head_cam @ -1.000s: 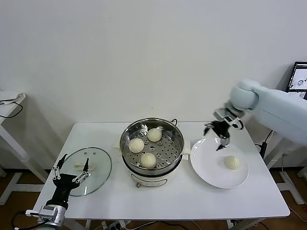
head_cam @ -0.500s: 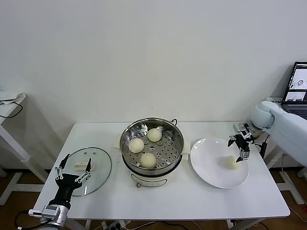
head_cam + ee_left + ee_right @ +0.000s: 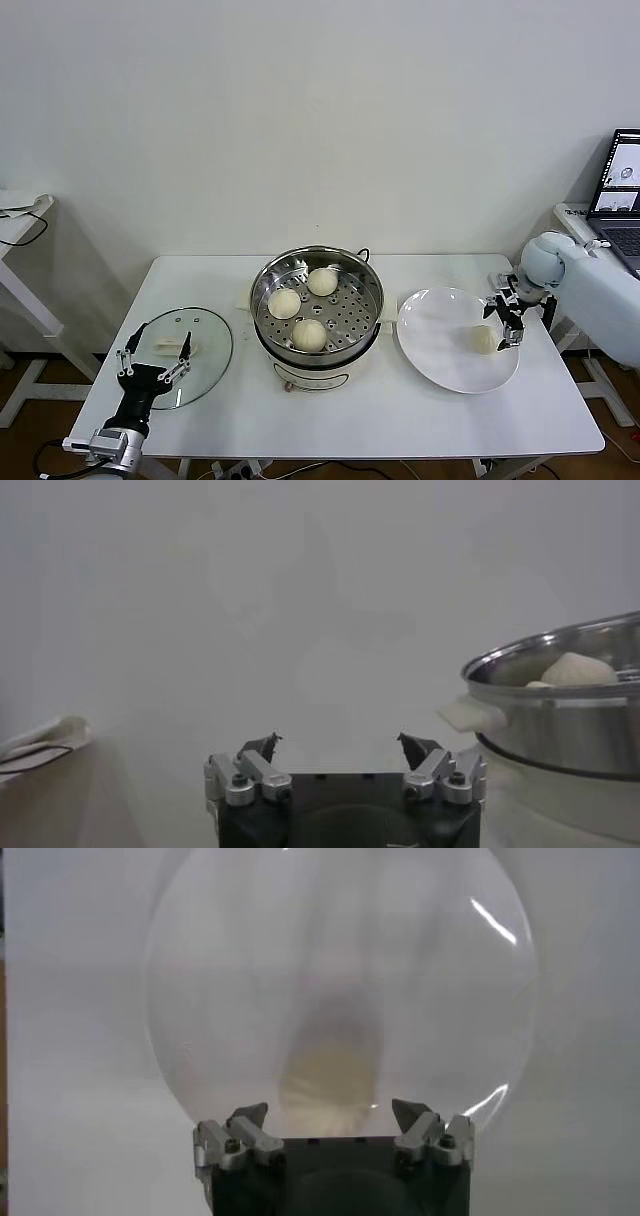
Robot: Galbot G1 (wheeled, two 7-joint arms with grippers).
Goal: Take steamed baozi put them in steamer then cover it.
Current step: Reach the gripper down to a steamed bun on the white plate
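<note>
The steamer (image 3: 317, 306) stands at the table's middle with three baozi on its perforated tray: one (image 3: 321, 281) at the back, one (image 3: 284, 302) on the left, one (image 3: 309, 334) at the front. A fourth baozi (image 3: 483, 339) lies on the white plate (image 3: 440, 350) to the right. My right gripper (image 3: 506, 318) is open, just right of that baozi and low over the plate; the right wrist view shows the baozi (image 3: 328, 1079) blurred between its fingertips (image 3: 331, 1118). My left gripper (image 3: 152, 356) is open and parked by the glass lid (image 3: 205, 345); it also shows in the left wrist view (image 3: 341, 748).
The glass lid lies flat on the table's left part. The steamer's rim and side handle (image 3: 468, 715) show in the left wrist view. A laptop (image 3: 618, 190) stands on a side table at the far right. The table's front edge runs below the plate.
My right gripper has swung from the plate's back left rim over to its right side and come down next to the baozi. The left arm has stayed put.
</note>
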